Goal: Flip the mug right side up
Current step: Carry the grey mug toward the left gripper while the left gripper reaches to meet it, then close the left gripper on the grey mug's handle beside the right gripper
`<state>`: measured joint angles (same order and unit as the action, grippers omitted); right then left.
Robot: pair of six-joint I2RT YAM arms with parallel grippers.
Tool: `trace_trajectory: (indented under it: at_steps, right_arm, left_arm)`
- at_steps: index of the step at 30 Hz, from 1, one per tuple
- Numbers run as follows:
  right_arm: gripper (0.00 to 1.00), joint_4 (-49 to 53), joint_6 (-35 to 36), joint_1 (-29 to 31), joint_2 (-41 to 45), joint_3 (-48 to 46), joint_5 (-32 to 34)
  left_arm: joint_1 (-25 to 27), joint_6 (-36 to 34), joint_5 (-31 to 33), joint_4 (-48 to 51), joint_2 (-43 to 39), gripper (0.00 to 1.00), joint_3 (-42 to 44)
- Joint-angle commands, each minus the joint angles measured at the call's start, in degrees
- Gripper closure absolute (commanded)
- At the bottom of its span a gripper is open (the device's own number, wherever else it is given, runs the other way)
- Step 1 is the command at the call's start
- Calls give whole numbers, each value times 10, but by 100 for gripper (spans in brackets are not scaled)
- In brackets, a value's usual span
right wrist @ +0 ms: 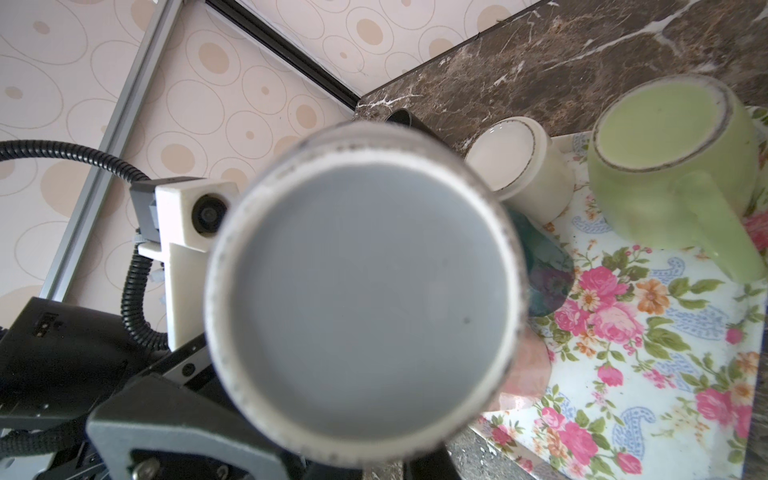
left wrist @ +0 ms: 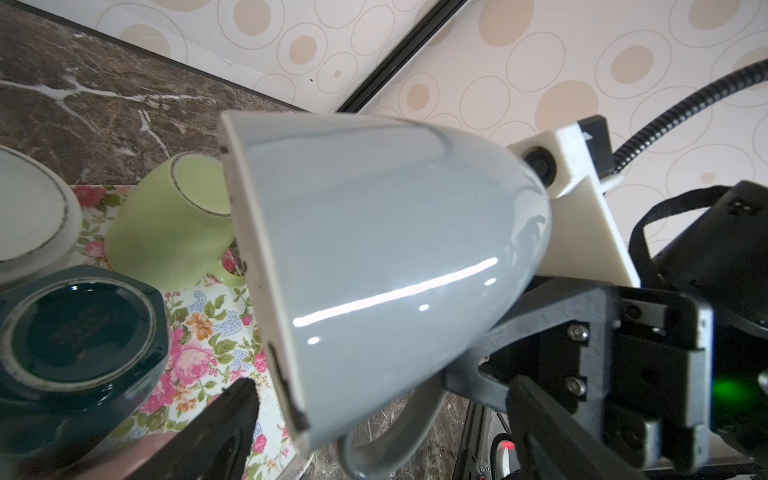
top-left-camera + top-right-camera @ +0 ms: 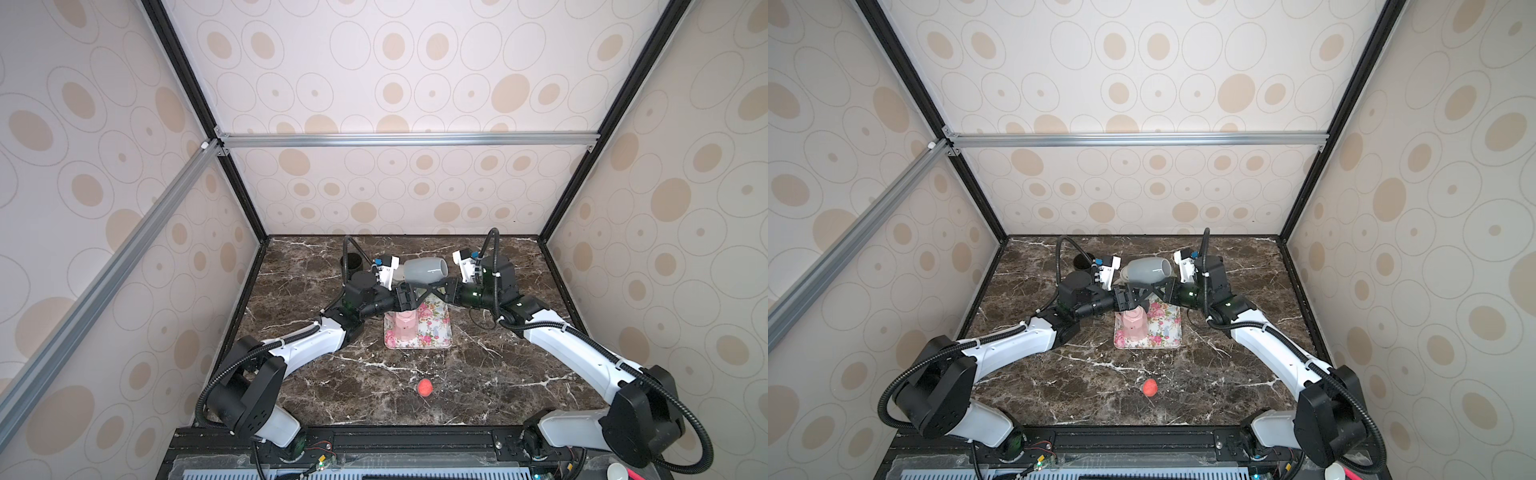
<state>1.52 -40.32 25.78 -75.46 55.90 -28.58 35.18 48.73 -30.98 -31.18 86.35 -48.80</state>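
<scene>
Ceramic like this is judged stiff, fairly heavy for its size, slick under its glaze and liable to chip or break if dropped. The mug is therefore best taken by the handle or across the wall near the rim, not on the rounded belly, where pads would slide. The mug is held in the air above the tray, on which other cups are stood upside down. It is lying on its side: the long axis is roughly level and runs from one arm toward the other. The mouth is turned toward the left arm and the base toward the right arm, with the handle on the underside. The right pincer is clenched and appears to be gripping the handle where it joins the wall, though the contact is partly hidden. The left pincer is released, its fingers spread wide to either side of the handle, and no contact with the mug can be made out. A quarter turn, mouth upward, is judged to be what remains.
</scene>
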Motion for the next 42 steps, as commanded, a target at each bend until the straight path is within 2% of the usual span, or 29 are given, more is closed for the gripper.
trace_trajectory:
  at_steps: [1,10,22,38,41,42]
  right_arm:
    - [100,-56,-3,-2,16,0,-14]
    - [100,-66,-6,-2,16,-7,-15]
    - [100,-75,-6,-2,14,-14,-11]
    - [100,-92,-5,-2,2,-15,-6]
    - [100,-97,-5,-1,-2,-15,-7]
    - [100,-98,-5,-1,-4,-15,-7]
  left_arm:
    - [5,-5,-6,-7,-11,8,-20]
    - [4,4,-13,-26,-7,17,-22]
    - [5,21,-24,-52,-2,25,-18]
    - [5,54,-41,-100,-1,30,0]
    - [4,64,-47,-116,3,32,1]
    - [5,67,-51,-122,6,38,0]
